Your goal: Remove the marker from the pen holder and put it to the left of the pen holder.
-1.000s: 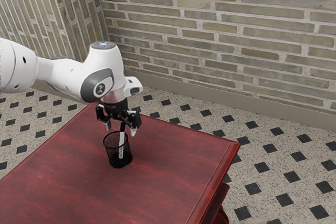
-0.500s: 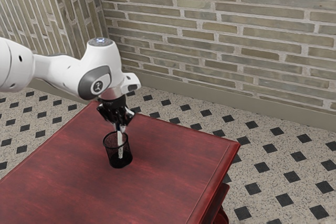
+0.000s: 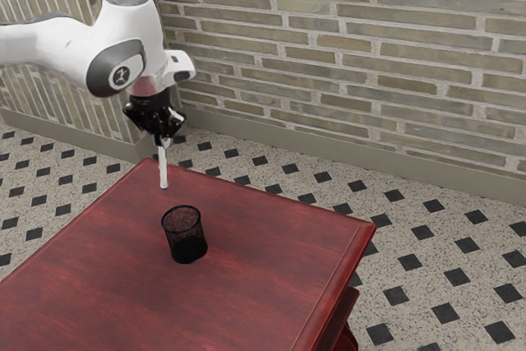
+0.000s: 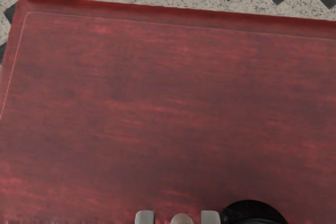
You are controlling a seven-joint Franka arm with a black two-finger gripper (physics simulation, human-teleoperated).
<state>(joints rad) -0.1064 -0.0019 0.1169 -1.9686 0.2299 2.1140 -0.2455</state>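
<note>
1. Above a red table (image 3: pixel 271 285), a white arm (image 3: pixel 123 48) holds its black gripper (image 3: pixel 162 141) with the fingers closed on the upper part of a slim, pale marker (image 3: pixel 163 172).
2. The marker hangs nearly upright in the air, wholly out of the black mesh holder (image 3: pixel 183 234), which stands upright on the table. How high its lower end is above the wood is hard to tell.
3. Extraction looks done; the likely step is carrying the marker to the holder's left, then lowering and laying it down.
4. Because the grip is only near the top, the long free end could swing or pivot if it meets the table, leaving the marker crooked.
5. Letting go too high could make it bounce or roll, perhaps off the table or against the holder.
6. Lowering too close to the holder could let the marker or a finger catch the rim and tip it, so some sideways room seems wise first.
</note>
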